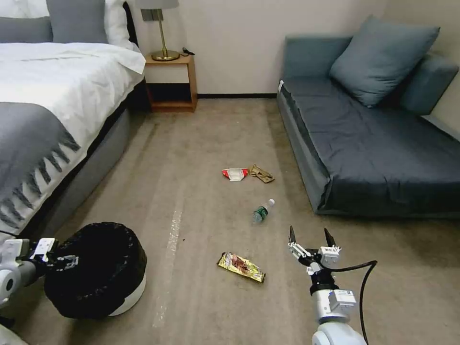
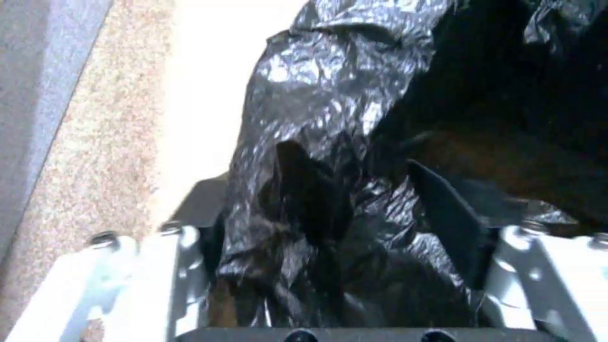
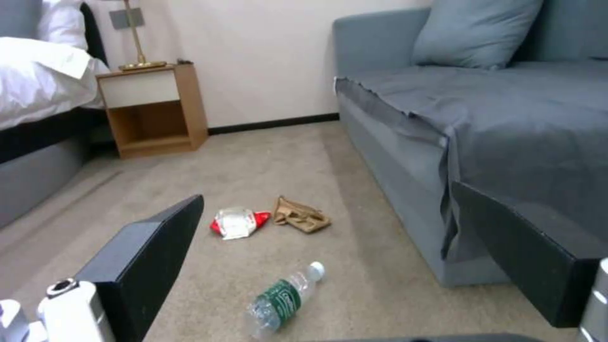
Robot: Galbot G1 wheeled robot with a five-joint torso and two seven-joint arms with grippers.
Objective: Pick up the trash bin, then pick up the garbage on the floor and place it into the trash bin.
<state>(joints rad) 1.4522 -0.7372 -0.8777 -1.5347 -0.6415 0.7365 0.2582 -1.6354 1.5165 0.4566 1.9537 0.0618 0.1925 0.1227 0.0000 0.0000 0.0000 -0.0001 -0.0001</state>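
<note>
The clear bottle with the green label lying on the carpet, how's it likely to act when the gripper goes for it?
The bottle lies on its side on the carpet, so a nudge would probably roll it. It looks nearly empty, so likely light, and the thin clear wall may dent under a squeeze. The right gripper hangs open short of it.

A wooden nightstand (image 1: 171, 82) stood against the wall, carrying a brass lamp (image 1: 162, 29). A white-sheeted bed (image 1: 52, 100) lay just left of it, and a grey-blue sofa (image 1: 369, 139) with a cushion (image 1: 381, 57) well right.
</note>
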